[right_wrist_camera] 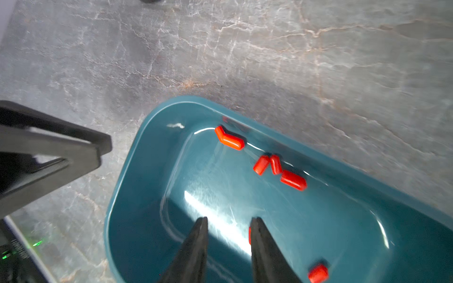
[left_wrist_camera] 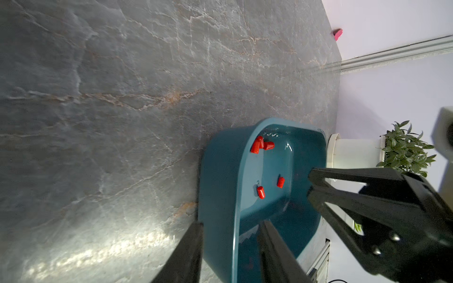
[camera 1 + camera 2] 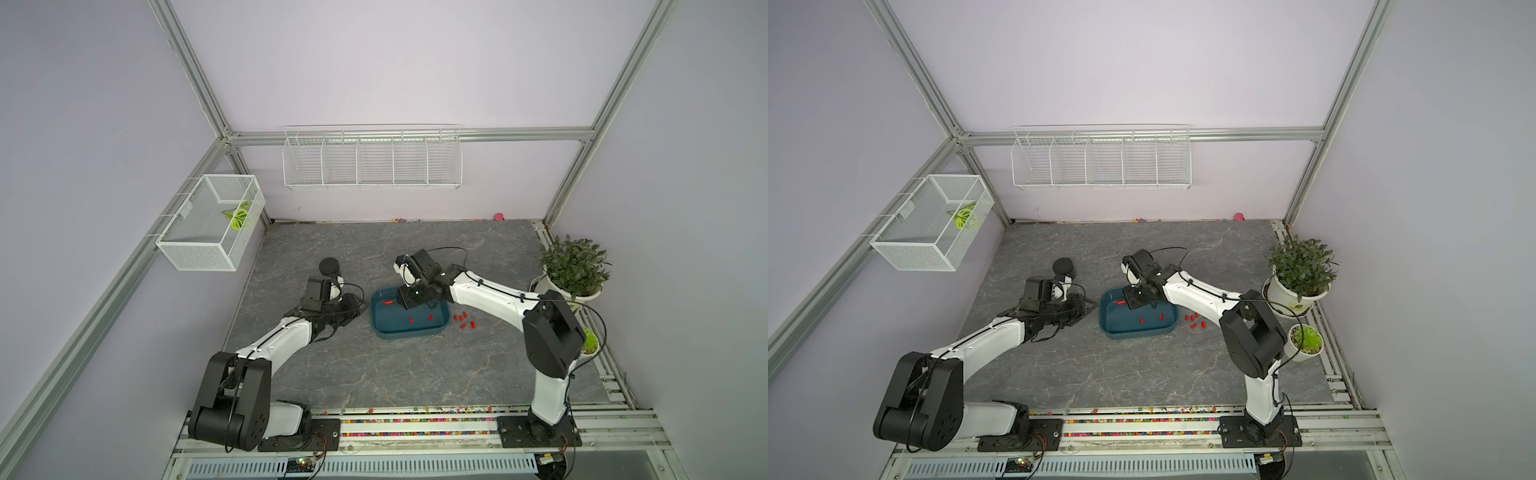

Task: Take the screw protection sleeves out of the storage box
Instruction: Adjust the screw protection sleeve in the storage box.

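Observation:
The teal storage box (image 3: 407, 331) (image 3: 1138, 332) sits mid-table. Several red screw protection sleeves (image 3: 411, 320) lie on its floor, seen closer in the wrist views (image 1: 230, 140) (image 2: 260, 192). More sleeves (image 3: 463, 320) lie on the table just right of the box. My left gripper (image 3: 358, 306) (image 2: 231, 223) straddles the box's left wall (image 2: 220, 171), one finger outside and one inside, part open. My right gripper (image 3: 405, 306) (image 1: 229, 220) hangs open over the box, well above the floor. A red sliver of a sleeve shows at the inner edge of one finger (image 1: 259, 245).
A black cup (image 3: 329, 267) stands behind the left wrist. Two potted plants (image 3: 573, 266) (image 3: 588, 345) line the right edge. White wire baskets hang on the left frame (image 3: 208, 220) and back wall (image 3: 372, 160). Coloured beads (image 3: 415, 420) fill the front rail.

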Motion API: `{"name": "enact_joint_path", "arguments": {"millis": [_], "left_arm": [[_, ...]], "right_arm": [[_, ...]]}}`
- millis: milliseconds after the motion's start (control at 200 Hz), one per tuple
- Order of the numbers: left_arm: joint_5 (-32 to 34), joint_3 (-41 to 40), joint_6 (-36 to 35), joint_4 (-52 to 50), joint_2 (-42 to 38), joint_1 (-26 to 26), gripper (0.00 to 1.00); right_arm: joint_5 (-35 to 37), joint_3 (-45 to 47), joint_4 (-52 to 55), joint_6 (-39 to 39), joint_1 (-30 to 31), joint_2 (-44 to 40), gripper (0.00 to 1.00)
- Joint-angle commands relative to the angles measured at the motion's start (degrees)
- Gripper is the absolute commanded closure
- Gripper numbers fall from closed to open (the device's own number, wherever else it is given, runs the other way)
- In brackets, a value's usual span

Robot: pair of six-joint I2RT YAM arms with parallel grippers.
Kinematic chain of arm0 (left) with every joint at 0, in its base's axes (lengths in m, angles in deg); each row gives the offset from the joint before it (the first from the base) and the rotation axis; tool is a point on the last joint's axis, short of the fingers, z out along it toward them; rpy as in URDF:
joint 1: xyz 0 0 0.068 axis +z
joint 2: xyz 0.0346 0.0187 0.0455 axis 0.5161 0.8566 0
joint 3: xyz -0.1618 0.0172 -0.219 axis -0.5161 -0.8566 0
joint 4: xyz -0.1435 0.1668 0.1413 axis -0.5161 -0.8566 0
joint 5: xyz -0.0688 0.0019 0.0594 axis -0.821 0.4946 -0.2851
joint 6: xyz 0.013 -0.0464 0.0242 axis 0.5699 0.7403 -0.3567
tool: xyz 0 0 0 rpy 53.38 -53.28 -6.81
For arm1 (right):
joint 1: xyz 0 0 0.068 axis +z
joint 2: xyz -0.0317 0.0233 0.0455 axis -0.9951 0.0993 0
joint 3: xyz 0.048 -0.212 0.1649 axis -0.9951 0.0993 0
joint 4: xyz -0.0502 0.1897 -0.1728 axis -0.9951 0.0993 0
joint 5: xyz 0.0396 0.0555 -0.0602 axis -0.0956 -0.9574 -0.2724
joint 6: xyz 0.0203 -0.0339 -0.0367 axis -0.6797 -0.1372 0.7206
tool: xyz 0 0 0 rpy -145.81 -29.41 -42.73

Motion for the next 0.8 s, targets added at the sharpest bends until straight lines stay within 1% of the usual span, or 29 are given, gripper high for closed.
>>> {"name": "enact_joint_path", "arguments": {"millis": [0,265,555,795], "left_arm": [[0.45,-0.69,0.49,1.16,0.23,0.38,0.57],[0.4,-0.81,0.71,1.55,0.54,0.47,0.57],[0.01,-0.8,0.57,1.72,0.78,0.47,0.57],[-0.31,-0.7,0.48,1.72,0.93,0.49,0.57]], "right_arm": [[1.81,-1.68,-3.41,-0.57,0.89,2.72,0.66],[5.14,-5.24,-3.42,-0.09,2.06,7.72,0.65],[5.48,-7.64,-2.31,-0.11,2.33,11.16,0.64],[5.8,-9.86,-1.48,-0.31,2.32,13.63,0.62]]}}
